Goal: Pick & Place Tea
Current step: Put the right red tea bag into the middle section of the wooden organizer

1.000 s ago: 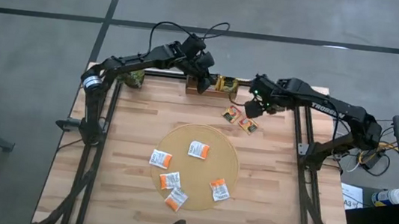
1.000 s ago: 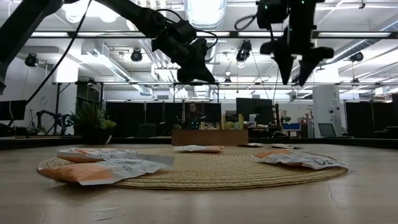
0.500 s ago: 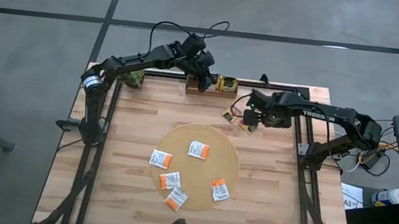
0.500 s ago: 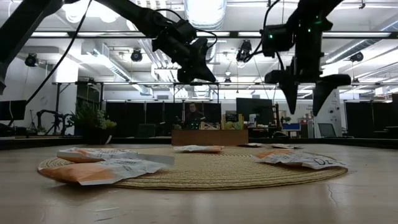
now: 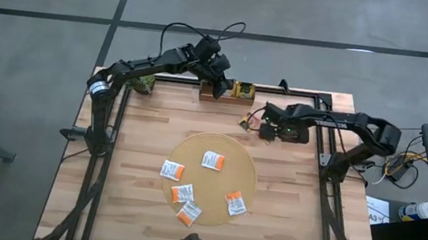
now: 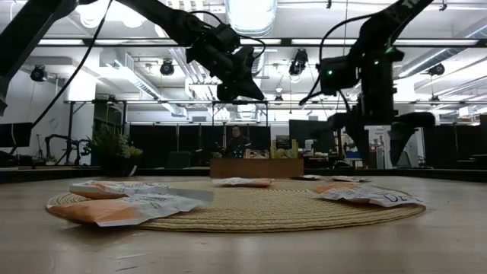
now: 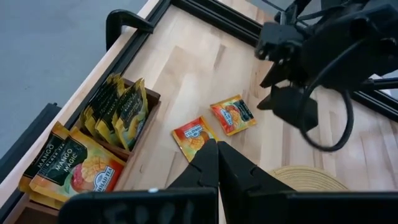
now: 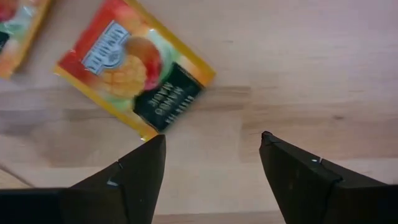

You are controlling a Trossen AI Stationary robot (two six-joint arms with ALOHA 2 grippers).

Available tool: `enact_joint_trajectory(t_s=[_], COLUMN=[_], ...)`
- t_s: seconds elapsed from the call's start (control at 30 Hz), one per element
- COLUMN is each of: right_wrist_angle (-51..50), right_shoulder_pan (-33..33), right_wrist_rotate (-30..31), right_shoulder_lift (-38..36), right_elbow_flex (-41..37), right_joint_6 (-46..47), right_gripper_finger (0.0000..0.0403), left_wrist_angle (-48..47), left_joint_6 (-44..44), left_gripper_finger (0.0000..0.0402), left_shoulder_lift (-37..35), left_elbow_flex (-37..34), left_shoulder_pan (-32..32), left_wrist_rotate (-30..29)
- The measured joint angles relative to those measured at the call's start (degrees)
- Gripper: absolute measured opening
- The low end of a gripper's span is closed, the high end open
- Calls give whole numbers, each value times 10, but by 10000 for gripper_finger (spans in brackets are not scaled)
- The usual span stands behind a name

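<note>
- Two orange tea sachets (image 7: 214,124) lie flat on the bare wood between the round mat (image 5: 211,180) and the wooden tray (image 7: 134,134).
- Right gripper (image 8: 211,165) hangs low just over one, jaws wide apart, holding nothing.
- More sachets (image 5: 190,190) sit on the mat.
- Left gripper (image 7: 214,165) is above the tray, pinched closed, empty.

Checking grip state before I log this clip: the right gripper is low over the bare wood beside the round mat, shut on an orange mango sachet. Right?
Not quite. The right gripper is open and holds nothing: in the right wrist view its fingers stand apart above the wood, with the orange mango sachet lying flat ahead of them, untouched. It is indeed low over the bare wood beside the round mat.
</note>
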Motion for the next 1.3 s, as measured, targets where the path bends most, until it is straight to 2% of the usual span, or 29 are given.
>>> enact_joint_trajectory(t_s=[0.3, 1.03, 1.2, 1.3], right_wrist_angle=[4, 17, 26, 31], right_shoulder_pan=[-3, -25, -25, -26], right_wrist_rotate=[5, -16, -14, -12], right_shoulder_lift=[62, 128, 133, 133], right_elbow_flex=[62, 56, 55, 55], right_joint_6=[-35, -19, -22, -30], right_gripper_finger=[255, 239, 227, 205], left_wrist_angle=[0, -1, -1, -1], left_joint_6=[-1, -1, 0, 0], left_gripper_finger=[0, 0, 0, 0], left_shoulder_lift=[0, 0, 0, 0], left_elbow_flex=[0, 0, 0, 0], left_shoulder_pan=[3, 7, 9, 10], left_wrist_rotate=[0, 0, 0, 0])
